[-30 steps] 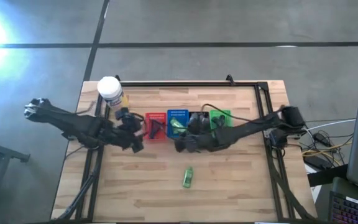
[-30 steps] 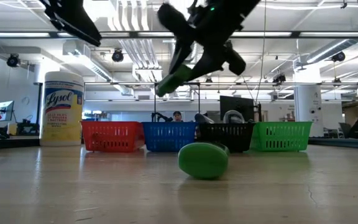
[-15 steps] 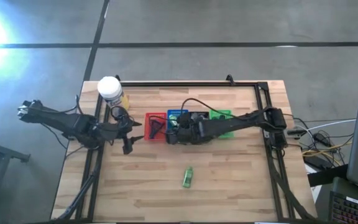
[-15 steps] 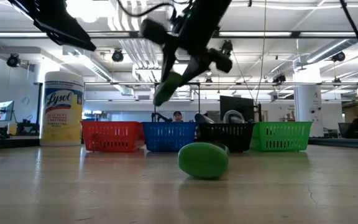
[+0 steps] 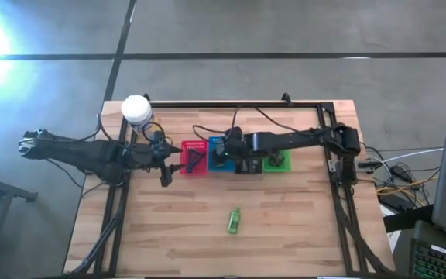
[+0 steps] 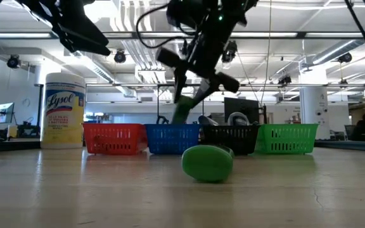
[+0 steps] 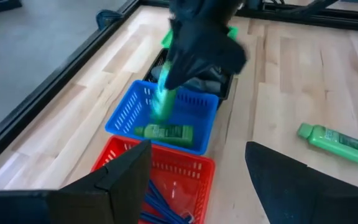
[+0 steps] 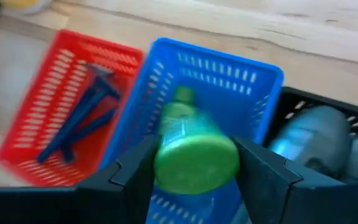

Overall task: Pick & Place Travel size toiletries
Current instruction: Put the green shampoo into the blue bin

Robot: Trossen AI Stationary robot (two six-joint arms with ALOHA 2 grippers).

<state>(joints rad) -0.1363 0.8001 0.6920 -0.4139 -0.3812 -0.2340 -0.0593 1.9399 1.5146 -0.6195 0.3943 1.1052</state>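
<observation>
The right gripper (image 8: 196,163) is over the small blue plastic basket (image 5: 220,144) in the row of four baskets near the back of the wooden table (image 5: 285,225). Its two dark fingers (image 8: 132,171) sit on both sides of a little bright green bottle (image 8: 194,149) and pinch it. The bottle hangs down over the blue basket, with its lower end about level with the rim. It is a bit blurry in the left wrist view, so I cannot tell if it touches the basket.

A second little green bottle (image 7: 165,132) already lies flat inside the blue basket. A third green bottle (image 5: 234,221) lies alone on the bare wood near the front of the table, well apart from the baskets.

The red plastic basket (image 5: 193,157) is just beside the blue one and holds thin dark blue sticks (image 8: 79,118). The black basket (image 8: 328,124) on the other side of the blue one holds grey oval tubes (image 8: 312,140). The green basket (image 5: 277,159) is last in the row.

The left gripper (image 5: 166,160) hangs in the air just beside the red basket. Its jaws are spread and hold nothing. A tall yellow tub with a white lid (image 6: 63,111) stands at the back left corner.
</observation>
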